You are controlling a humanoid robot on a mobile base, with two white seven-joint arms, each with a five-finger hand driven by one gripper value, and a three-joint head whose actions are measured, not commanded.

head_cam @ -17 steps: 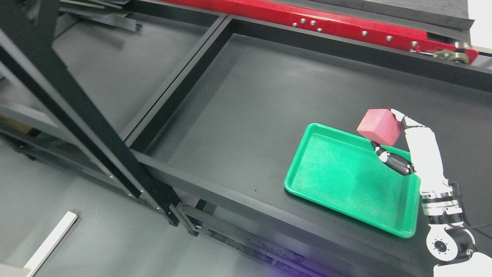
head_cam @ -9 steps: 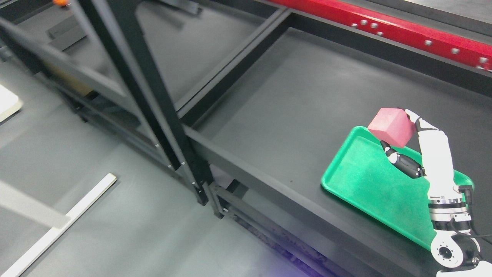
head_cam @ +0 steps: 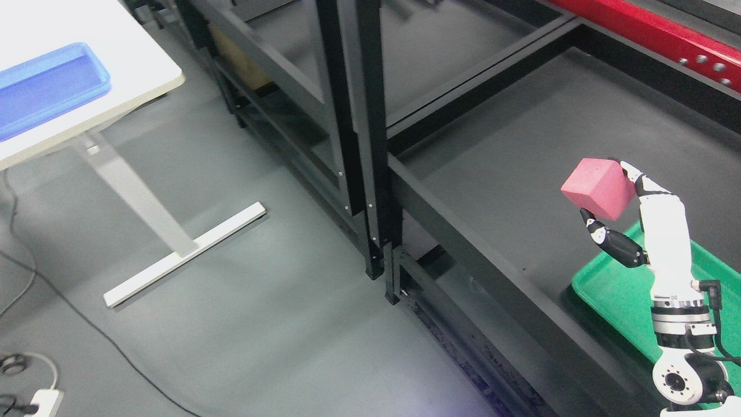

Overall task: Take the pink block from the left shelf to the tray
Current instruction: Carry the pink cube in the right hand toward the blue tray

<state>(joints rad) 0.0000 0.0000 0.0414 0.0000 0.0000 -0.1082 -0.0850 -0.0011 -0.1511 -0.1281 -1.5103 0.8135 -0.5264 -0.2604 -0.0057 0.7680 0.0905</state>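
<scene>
Carrying the pink block (head_cam: 599,189) calls for a firm pinch and a level wrist while swinging across to whichever tray is meant. Seen from the head camera: right hand (head_cam: 622,217) raised over the dark shelf deck (head_cam: 521,168), pinching the block between a black thumb (head_cam: 613,243) beneath and white fingers (head_cam: 639,180) behind its far face. Held clear of every surface, tilted on one corner, just beside the far left corner of the green tray (head_cam: 613,292), not above its floor. Best to lower only once squarely above a tray floor, then loosen the fingers close to the surface so nothing bounces out over the low rim. Matte, slightly grainy, foam-like by the look, a cube with softened edges, probably light and easy to squash if squeezed hard. Farther off at upper left, a blue tray (head_cam: 49,87) on a white counter (head_cam: 145,75), well apart from the hand. No left arm in sight.
</scene>
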